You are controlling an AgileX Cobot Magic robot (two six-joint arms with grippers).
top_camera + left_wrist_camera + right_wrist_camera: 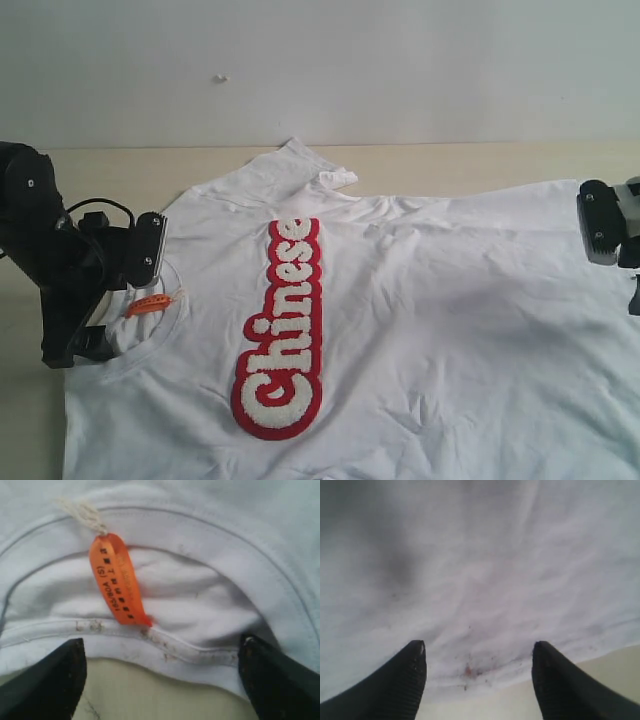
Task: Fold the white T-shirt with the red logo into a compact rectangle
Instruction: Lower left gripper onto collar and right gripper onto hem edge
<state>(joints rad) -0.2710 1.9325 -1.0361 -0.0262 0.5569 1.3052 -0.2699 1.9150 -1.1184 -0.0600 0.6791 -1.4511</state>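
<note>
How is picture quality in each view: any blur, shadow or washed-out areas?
Exterior view: even, soft light; the white cotton short-sleeved T-shirt looks washed out, the fuzzy red logo patch is readable. Left wrist view: the orange collar tag is fairly sharp, the black fingers blurred. Right wrist view: soft throughout, with a dark shadow over the shirt.

White fuzzy letters "Chinese" on the red logo (pixel 283 330), running near to far up the chest of the white T-shirt (pixel 450 320), small black print on the orange tag (pixel 117 580) at the left-side collar, roughly "165/80A (S)", remaining marks too blurred to read
</note>
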